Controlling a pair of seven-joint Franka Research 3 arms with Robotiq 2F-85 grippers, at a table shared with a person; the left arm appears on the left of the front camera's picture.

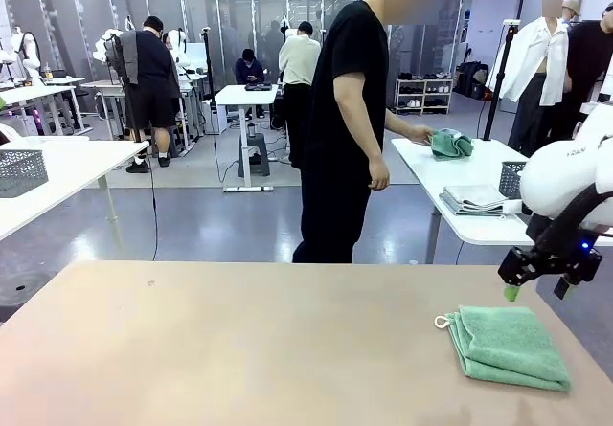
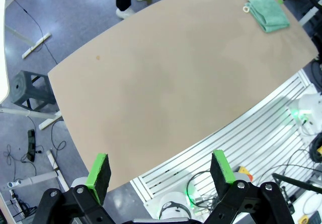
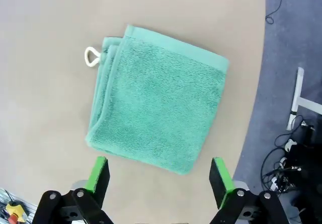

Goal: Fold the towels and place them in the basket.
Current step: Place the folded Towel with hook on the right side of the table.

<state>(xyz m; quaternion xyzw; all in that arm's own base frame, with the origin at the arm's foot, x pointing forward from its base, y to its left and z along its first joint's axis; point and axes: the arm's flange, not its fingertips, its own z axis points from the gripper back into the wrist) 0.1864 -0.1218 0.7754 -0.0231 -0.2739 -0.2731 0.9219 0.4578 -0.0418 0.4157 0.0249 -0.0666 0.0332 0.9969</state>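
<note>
The folded mint-green terry towel [image 3: 156, 103] lay on the tan surface [image 1: 239, 349] below the right gripper [image 3: 158, 159], fingers open and empty; basketing it likely needed a fresh grasp.

Mint-green towel [image 1: 508, 346] lies folded (white loop [image 1: 442, 322] at one corner) on the table [image 1: 239, 349], right side.

Person in black [image 1: 345, 110] stands past the tan table's [image 1: 239, 349] far edge, facing a white table [image 1: 421, 163]. Grey folded cloths [image 1: 474, 199] lie on it. A pale mesh basket [image 1: 19, 172] sits far left.
</note>
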